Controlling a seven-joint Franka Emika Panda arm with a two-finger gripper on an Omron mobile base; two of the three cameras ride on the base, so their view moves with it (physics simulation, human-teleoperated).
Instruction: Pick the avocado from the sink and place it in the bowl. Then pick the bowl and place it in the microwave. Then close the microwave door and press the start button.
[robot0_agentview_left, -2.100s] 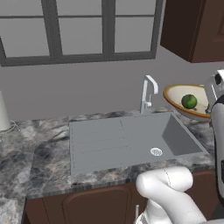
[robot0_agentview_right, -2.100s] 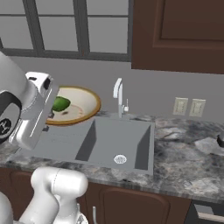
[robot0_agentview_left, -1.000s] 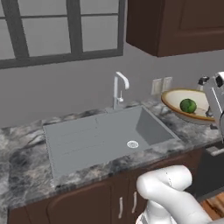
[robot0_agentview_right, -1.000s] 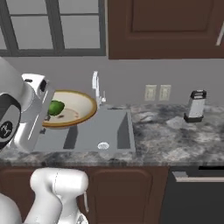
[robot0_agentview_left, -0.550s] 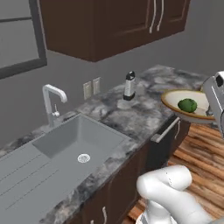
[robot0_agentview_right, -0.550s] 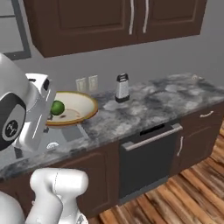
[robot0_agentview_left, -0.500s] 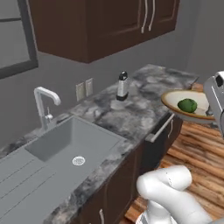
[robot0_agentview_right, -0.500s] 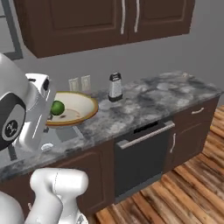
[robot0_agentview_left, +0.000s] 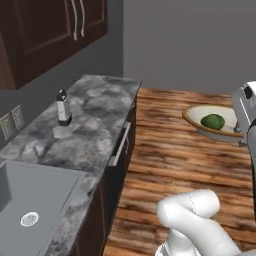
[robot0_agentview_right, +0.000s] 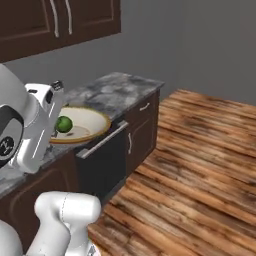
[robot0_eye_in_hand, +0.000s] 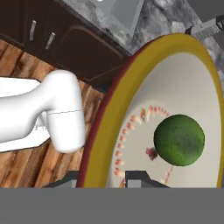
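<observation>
My gripper (robot0_eye_in_hand: 105, 178) is shut on the near rim of the bowl (robot0_eye_in_hand: 131, 92), one finger tip inside it and one outside. The cream-tan bowl (robot0_agentview_left: 196, 115) hangs level in the air over the wooden floor at the right of the left base view. In the right base view the bowl (robot0_agentview_right: 92, 125) shows in front of the counter edge. The dark green avocado (robot0_eye_in_hand: 179, 140) lies inside it, a little off centre, as the right base view and the hand view also show. The grey sink (robot0_agentview_left: 35, 192) lies at the lower left. The microwave and its door are out of view.
A marbled counter (robot0_agentview_left: 90, 125) runs along dark cabinets, with a small shaker (robot0_agentview_left: 62, 107) standing on it. A dark dishwasher front (robot0_agentview_right: 102, 160) with a bar handle sits under the counter. Wooden floor (robot0_agentview_right: 200, 165) spreads out to the right, ending at a grey wall (robot0_agentview_left: 190, 45).
The whole picture has swung on to the right with the base: the sink has slid to the left edge and wooden floor has come in. The bowl with the avocado stays in the gripper.
</observation>
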